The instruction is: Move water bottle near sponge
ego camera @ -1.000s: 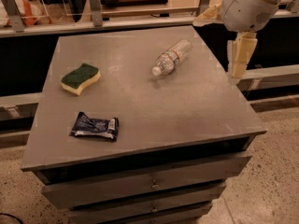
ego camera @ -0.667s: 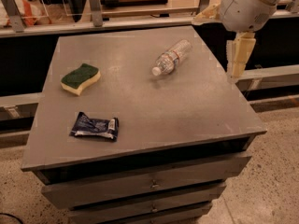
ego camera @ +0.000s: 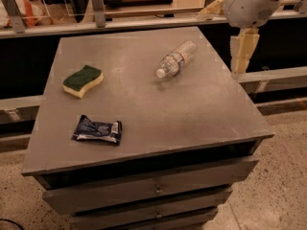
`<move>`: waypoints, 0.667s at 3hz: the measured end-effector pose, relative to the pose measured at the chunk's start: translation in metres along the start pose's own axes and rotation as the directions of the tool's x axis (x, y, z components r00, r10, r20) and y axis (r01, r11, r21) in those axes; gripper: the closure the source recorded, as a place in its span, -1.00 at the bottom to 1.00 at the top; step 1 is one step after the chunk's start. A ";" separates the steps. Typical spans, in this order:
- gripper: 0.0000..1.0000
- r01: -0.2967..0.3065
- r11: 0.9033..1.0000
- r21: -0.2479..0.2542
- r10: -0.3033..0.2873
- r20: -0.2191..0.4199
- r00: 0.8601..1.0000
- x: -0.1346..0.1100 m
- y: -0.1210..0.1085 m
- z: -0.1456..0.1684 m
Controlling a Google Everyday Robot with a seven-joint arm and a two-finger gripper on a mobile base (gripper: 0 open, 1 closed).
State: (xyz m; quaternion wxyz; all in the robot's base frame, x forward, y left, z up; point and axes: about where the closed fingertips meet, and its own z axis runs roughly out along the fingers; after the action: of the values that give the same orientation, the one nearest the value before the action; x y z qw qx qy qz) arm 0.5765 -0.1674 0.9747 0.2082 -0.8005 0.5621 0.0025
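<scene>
Three things are laid out on the grey table (ego camera: 158, 116): the water bottle (ego camera: 176, 59), the sponge (ego camera: 83, 80) and a dark blue snack packet (ego camera: 97, 130). The water bottle is found lying on its side in the far right part of the top, with its long axis set diagonally: the white cap is turned toward the near left, the base toward the far right corner. The sponge is placed well apart from it, on the left side, green face up, and the packet is set nearer than the sponge, toward the near left.

The gripper (ego camera: 241, 66) is held off the right edge of the table, pointed downward, at about the same depth as the bottle's base. Whether it is open or closed cannot be told from this view; the bottle is not held by it.

The bottle is thus to be reached to the left of the gripper. A grasp across the ribbed body would probably be called for, with the wrist turned so the diagonal axis is crossed rather than followed, since a round bottle may be rolled away by a glancing touch.
</scene>
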 end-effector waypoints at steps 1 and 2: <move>-1.00 0.078 0.997 -0.013 -0.078 -0.016 0.997 0.009 -0.028 0.009; -1.00 0.157 0.988 -0.005 -0.157 -0.040 0.987 0.016 -0.060 0.020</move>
State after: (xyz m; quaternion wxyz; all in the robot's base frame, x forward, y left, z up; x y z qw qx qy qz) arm 0.6414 -0.1582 0.9726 0.1955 -0.8423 0.5014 -0.0295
